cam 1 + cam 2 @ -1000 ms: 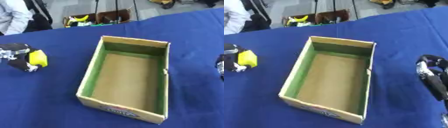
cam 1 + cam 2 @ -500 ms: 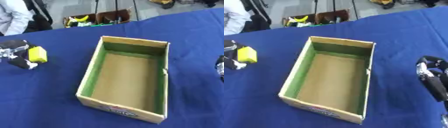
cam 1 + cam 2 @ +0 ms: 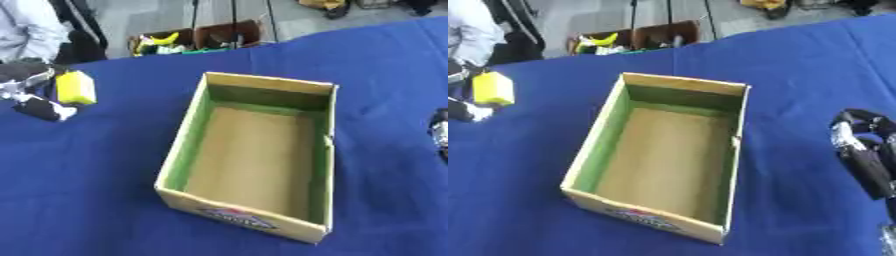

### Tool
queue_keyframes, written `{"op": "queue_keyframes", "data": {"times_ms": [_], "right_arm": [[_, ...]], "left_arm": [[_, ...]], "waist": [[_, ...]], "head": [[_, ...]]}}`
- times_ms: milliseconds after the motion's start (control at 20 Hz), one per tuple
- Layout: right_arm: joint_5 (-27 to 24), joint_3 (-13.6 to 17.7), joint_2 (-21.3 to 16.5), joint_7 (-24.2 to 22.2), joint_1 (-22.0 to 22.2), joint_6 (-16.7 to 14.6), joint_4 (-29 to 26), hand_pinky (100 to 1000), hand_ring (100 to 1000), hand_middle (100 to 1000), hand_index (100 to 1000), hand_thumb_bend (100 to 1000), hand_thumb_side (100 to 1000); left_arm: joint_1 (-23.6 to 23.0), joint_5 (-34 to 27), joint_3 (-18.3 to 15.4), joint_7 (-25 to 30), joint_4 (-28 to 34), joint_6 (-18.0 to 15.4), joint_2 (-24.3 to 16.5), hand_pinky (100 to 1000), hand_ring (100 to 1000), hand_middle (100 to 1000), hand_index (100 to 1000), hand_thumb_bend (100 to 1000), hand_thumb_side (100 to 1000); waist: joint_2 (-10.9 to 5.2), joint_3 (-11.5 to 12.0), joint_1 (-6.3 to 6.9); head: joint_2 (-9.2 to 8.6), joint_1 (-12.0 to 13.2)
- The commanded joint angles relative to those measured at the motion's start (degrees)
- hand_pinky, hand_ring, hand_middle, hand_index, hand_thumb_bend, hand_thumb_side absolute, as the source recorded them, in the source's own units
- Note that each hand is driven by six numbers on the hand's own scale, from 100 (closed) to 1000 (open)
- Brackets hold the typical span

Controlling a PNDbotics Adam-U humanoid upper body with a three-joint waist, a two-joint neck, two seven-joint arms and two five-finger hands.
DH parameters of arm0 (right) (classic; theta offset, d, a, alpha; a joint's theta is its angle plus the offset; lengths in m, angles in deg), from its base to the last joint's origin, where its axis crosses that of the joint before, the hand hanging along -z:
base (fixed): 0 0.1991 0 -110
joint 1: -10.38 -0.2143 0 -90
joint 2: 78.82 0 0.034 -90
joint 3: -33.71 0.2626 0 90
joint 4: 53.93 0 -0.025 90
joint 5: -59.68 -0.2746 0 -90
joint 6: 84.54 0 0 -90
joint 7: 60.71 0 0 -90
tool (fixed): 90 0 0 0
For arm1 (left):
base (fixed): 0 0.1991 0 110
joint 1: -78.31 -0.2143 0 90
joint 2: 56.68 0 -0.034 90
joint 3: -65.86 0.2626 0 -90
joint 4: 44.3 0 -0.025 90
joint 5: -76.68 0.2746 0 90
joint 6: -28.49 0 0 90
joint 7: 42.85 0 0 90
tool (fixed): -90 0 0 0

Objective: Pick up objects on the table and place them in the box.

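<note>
A cardboard box (image 3: pixel 254 155) is sitting in the middle of the desk (image 3: pixel 105 190), which is wearing a dark blue cloth. The box is open at the top. Its inside walls are green and its floor is brown. There is nothing inside it. A small red and blue label is showing on the near wall.

The left hand (image 3: pixel 31 97) is showing at the left edge, well apart from the box. It is holding a yellow block (image 3: pixel 75 87). The fingers (image 3: pixel 44 108) are curling round the block, with one below it and others behind it. The block is standing up in the hand, and I cannot tell if it is touching the cloth.

The right hand (image 3: pixel 864 150) is resting at the right edge of the desk, near the box but not touching it. It is black with silver parts. It is holding nothing. I cannot tell if its fingers are spread or pressed together.

Past the far edge of the desk, open boxes on the floor (image 3: pixel 197 37) are holding some yellow and green things.
</note>
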Motion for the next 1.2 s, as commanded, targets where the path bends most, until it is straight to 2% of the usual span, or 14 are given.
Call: {"op": "queue_keyframes", "data": {"times_ms": [50,400,600,750,1200], "right_arm": [[0.34,0.07,0.04,-0.20,-0.12,-0.22,-1.12,869,992,575,820,100,678],[0.49,-0.16,0.97,-0.01,0.38,-0.37,-1.32,869,992,574,820,100,675],[0.65,-0.37,1.45,-0.14,0.57,-0.46,-1.44,869,993,575,820,100,675],[0.82,-0.49,1.71,-0.26,0.71,-0.50,-1.48,869,993,575,820,100,674],[1.18,-0.60,2.12,-0.43,0.54,-0.41,-1.37,868,993,575,819,100,673]], "left_arm": [[1.62,-1.60,1.04,0.27,5.95,0.53,-2.61,273,435,472,651,100,445],[3.52,-6.05,5.77,2.94,16.74,0.28,-0.18,276,440,475,653,100,443],[4.97,-8.29,7.88,5.99,22.07,1.52,2.49,274,439,476,655,100,443],[6.30,-9.64,9.18,8.59,23.85,2.60,4.54,275,440,476,655,100,443],[9.02,-11.04,12.48,12.62,26.28,2.61,11.67,270,440,474,655,100,440]], "waist": [[-1.85,0.14,-0.32],[-3.41,0.20,-0.35],[-4.19,0.43,-0.40],[-4.63,0.63,-0.40],[-4.91,0.52,-0.60]], "head": [[0.77,-0.09],[1.28,0.02],[1.49,0.04],[1.54,-0.02],[1.78,-0.51]]}}
